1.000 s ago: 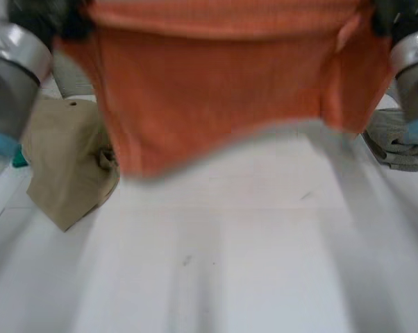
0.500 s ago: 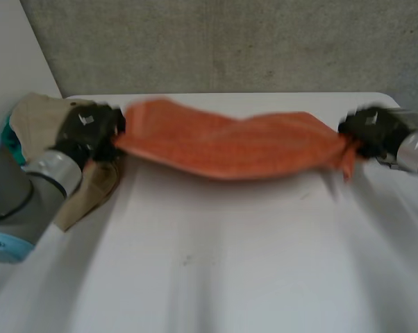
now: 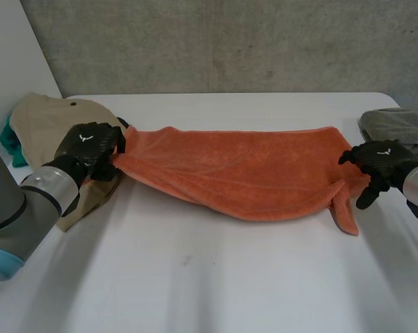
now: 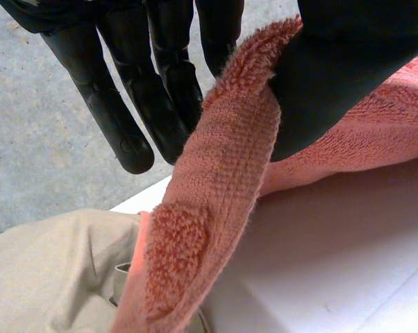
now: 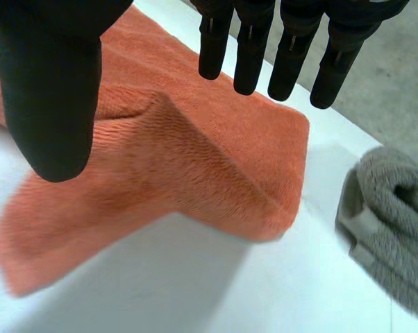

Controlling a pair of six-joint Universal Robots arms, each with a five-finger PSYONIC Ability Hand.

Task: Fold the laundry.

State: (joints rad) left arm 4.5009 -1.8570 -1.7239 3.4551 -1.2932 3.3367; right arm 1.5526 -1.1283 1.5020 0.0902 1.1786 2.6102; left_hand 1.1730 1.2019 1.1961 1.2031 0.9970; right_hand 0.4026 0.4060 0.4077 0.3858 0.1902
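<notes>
Thumb and straight fingers of the left hand (image 3: 89,147) pinch the left end of the orange towel (image 3: 244,173). Right hand (image 3: 379,161) sits at the towel's other end, fingers spread, gripping nothing. Towel lies stretched on the white table (image 3: 216,277), long axis running side to side between them; beige garment (image 3: 46,121) beside the left hand, grey cloth (image 3: 396,123) beside the right
</notes>
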